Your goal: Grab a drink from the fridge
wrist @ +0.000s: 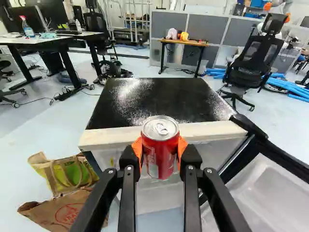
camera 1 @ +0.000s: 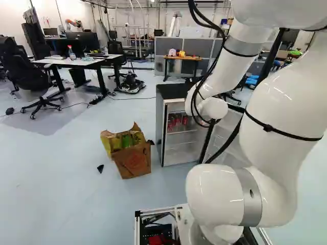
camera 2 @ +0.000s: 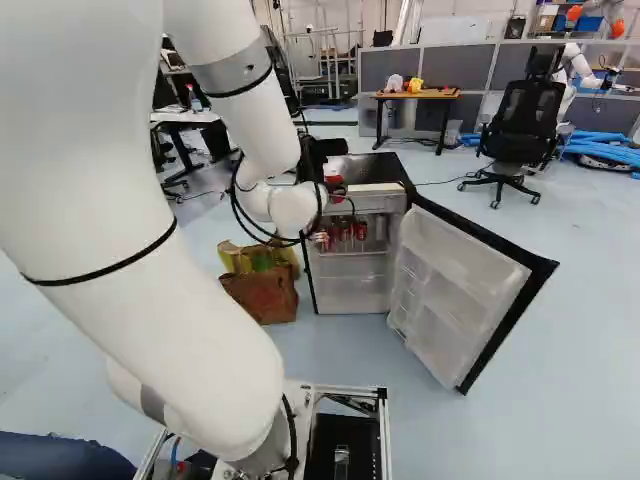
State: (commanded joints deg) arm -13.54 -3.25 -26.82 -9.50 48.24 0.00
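Seen in the right base view, my gripper (camera 2: 320, 158) is by the top front of the small fridge (camera 2: 350, 290), with a red can (camera 2: 335, 181) at it. The wrist view shows the gripper (wrist: 160, 153) shut on the upright red can (wrist: 160, 145), an orange pad on either side. Beyond the can lies the fridge's black top (wrist: 149, 99) with its pale front edge. The fridge door (camera 2: 470, 290) stands wide open. Several red cans (camera 2: 345, 232) stand on an upper shelf inside. In the left base view my arm hides part of the fridge (camera 1: 173, 93).
Left of the fridge, a brown paper bag (camera 1: 134, 162) and a yellow-green bag (camera 1: 115, 140) stand on the floor. Desks (camera 1: 76, 61) and chairs are farther back. Behind the fridge are a small wooden table (wrist: 183, 42), an office chair (wrist: 253, 58) and another robot (camera 2: 575, 65).
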